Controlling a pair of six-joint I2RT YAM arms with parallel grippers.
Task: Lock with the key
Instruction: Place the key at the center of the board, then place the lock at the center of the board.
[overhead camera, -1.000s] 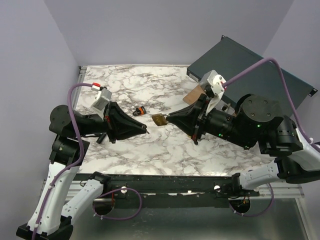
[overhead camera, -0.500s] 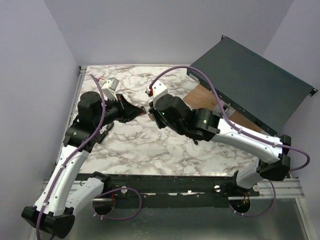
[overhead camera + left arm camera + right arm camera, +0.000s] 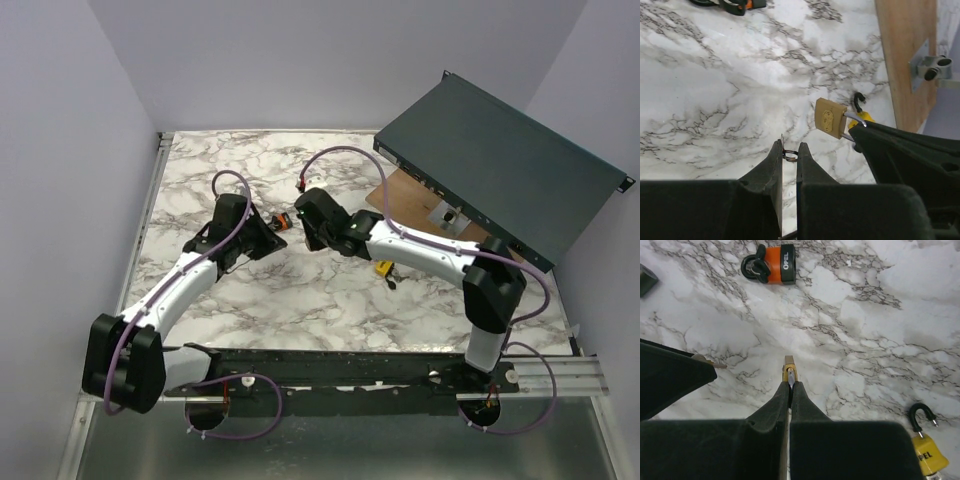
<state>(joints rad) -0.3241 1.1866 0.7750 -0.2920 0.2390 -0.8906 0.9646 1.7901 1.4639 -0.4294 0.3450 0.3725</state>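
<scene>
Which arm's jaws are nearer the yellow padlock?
Right. Its jaws hang well left of the yellow padlock; the left jaws are farther off, past the brass padlock.

Probably a robotics lab, marble-patterned table (image 3: pixel 330 300), plain lilac walls (image 3: pixel 70 120)

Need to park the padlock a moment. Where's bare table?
Bare marble in the near strip between the arms, nearer than the yellow padlock, and at the far-left corner. Crowded at centre: left gripper with the key and right gripper with the brass padlock meet beside the orange padlock.
</scene>
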